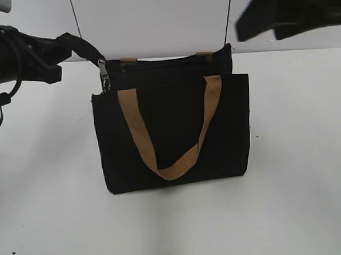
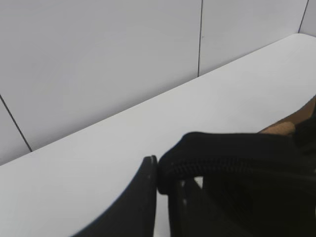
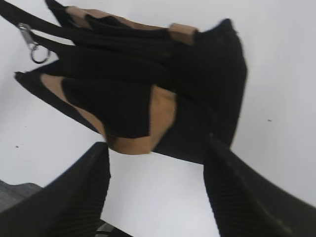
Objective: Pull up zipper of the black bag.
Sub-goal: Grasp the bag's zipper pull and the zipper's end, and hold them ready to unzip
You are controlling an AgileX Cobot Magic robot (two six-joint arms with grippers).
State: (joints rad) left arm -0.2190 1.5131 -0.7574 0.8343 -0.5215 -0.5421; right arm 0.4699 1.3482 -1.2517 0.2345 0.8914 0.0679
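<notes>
1. The black bag (image 1: pixel 173 133) is standing upright near the middle of the white table (image 1: pixel 50 225), broad face toward the exterior camera.
2. One tan strap handle (image 1: pixel 171 133) is hanging in a loop down the front face; the ends of a second strap (image 1: pixel 204 55) are showing at the rear top edge.
3. The zipper (image 1: pixel 155 62) is running along the bag's top edge. Its silvery pull tab (image 1: pixel 103 74) is hanging at the top-left corner, just off the end of the bag.
4. A black fabric tail (image 1: pixel 83 49) at the zipper end is stretching up and left from that corner toward the left gripper (image 1: pixel 55 56).
5. In the left wrist view the left gripper's (image 2: pixel 163 177) fingers are sitting close together with black ribbed fabric pinched between them; the grip looks closed on the tail, though the contact is partly dark and hard to read.
6. The right gripper (image 3: pixel 158 187) is hovering above the bag, jaws spread wide, gripping nothing; both ribbed fingers (image 3: pixel 237 197) are showing apart in its wrist view.
7. In the exterior view the right arm (image 1: pixel 290 10) is sitting high at the upper right, blurred, clear of the bag.
8. In the right wrist view the pull tab (image 3: pixel 34 44) is showing as a ring on a small clasp at the bag's (image 3: pixel 197 98) far corner.
</notes>
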